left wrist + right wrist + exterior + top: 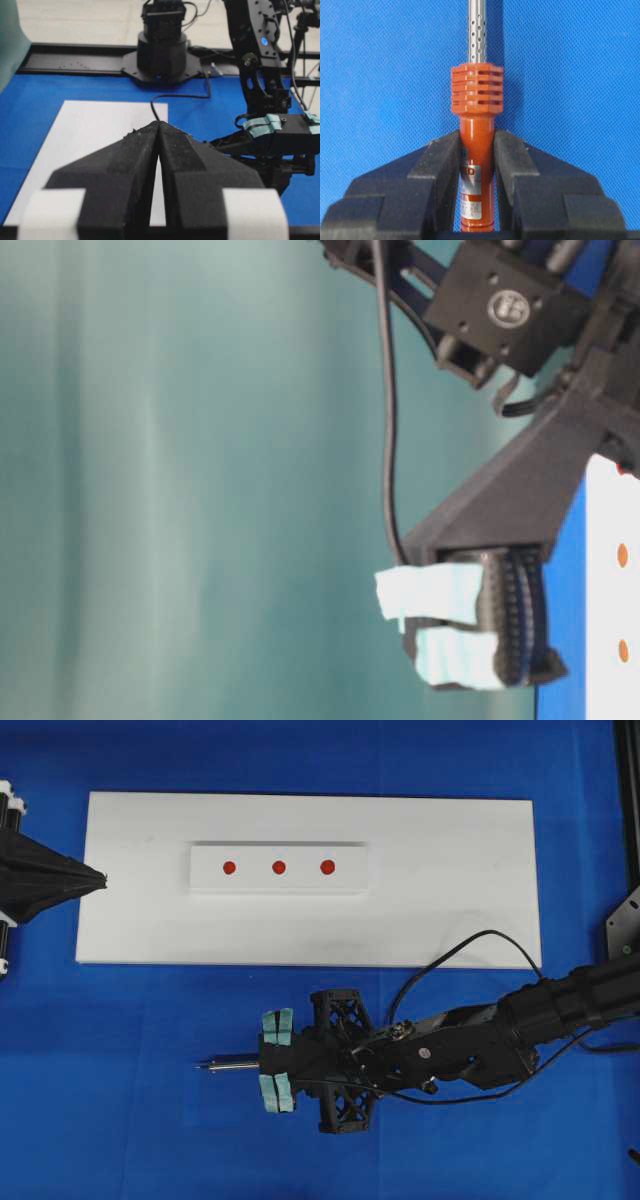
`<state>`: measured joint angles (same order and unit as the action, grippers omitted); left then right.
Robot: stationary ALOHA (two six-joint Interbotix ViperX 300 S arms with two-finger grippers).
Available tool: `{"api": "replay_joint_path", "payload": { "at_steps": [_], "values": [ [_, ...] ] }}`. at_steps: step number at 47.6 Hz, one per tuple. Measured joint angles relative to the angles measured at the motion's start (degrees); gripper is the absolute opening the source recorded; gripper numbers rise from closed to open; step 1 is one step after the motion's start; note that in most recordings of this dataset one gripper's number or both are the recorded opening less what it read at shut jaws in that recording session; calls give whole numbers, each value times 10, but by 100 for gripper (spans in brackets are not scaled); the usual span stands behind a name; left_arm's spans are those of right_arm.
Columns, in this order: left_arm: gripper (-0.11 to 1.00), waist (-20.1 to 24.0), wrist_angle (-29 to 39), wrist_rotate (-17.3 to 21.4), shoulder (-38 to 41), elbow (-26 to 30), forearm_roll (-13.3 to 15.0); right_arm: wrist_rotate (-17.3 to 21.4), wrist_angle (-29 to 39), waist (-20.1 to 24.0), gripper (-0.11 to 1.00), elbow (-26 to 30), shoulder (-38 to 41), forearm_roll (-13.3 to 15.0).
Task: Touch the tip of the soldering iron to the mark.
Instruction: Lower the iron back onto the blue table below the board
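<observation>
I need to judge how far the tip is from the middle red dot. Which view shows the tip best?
The overhead view: the tip shows at the shaft's end, over blue cloth, well short of the middle dot. The right wrist view shows the soldering iron with its tip cut off. The other two views show no tip.

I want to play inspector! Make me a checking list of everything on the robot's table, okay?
Surface: blue table cover with a white board lying on it.
Job's things: soldering iron held off the board; its tip is over the blue cover, not at the mark. The mark is the middle of three red dots on a white strip.
Clutter: nothing seen.
Grippers: right gripper shut on the iron's handle; left gripper shut, empty, at the board's left edge.
Cables: black cord loops across the board's lower right corner.
Surroundings: teal backdrop, black rail.
</observation>
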<state>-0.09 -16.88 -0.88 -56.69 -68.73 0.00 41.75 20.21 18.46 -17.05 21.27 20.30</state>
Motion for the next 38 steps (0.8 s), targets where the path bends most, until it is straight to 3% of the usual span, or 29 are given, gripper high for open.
{"api": "replay_joint_path", "payload": {
  "at_steps": [22,25,38],
  "values": [
    [0,0,0,0,0,0,-1,0,0,1,9,0,0,-7],
    [0,0,0,0,-1,0,0,1,0,0,20,0,1,-10],
    [0,0,0,-1,-1,0,-1,-1,4,-6,90,0,2,-13]
  ]
}}
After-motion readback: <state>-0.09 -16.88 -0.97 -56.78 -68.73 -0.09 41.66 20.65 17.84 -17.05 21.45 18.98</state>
